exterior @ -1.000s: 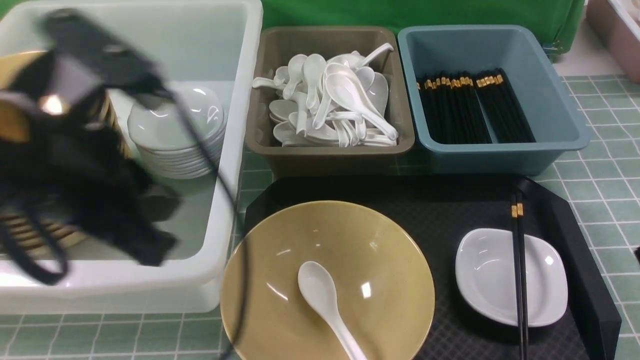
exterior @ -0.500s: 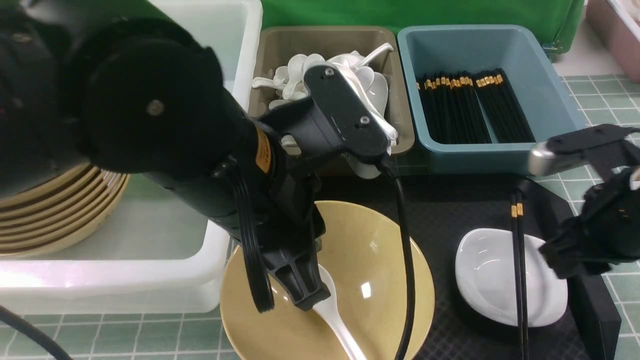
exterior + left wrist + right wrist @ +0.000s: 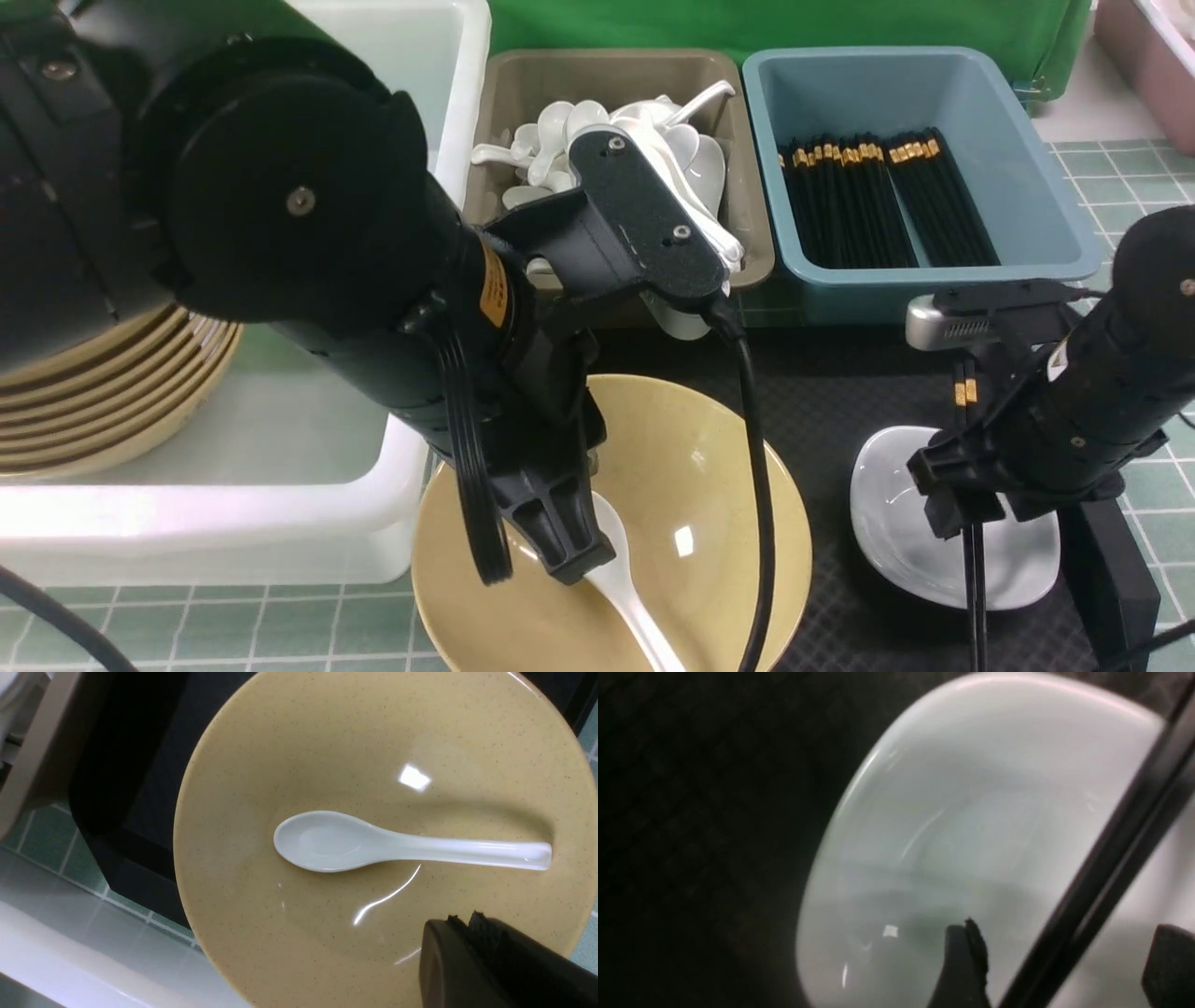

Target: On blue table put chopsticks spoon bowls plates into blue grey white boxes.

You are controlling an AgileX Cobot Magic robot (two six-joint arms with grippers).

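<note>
Green-tiled table (image 3: 187, 625), black tray (image 3: 840, 392) on it. From the front camera the left arm (image 3: 308, 215) hides much of the white tub (image 3: 280, 485) and grey box (image 3: 504, 93). I see the left fingers (image 3: 560, 551) over the tan bowl (image 3: 691, 485), spoon (image 3: 625, 588) loose inside. The fingertips are together, so the gripper is shut on nothing. The right fingers (image 3: 966, 513) are spread, straddling the chopsticks (image 3: 974, 597) on the white plate (image 3: 887, 523), not clamped.

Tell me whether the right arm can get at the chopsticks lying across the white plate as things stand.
Probably yes: the right gripper is open just above the plate, straddling the chopsticks, with nothing in between.
</note>
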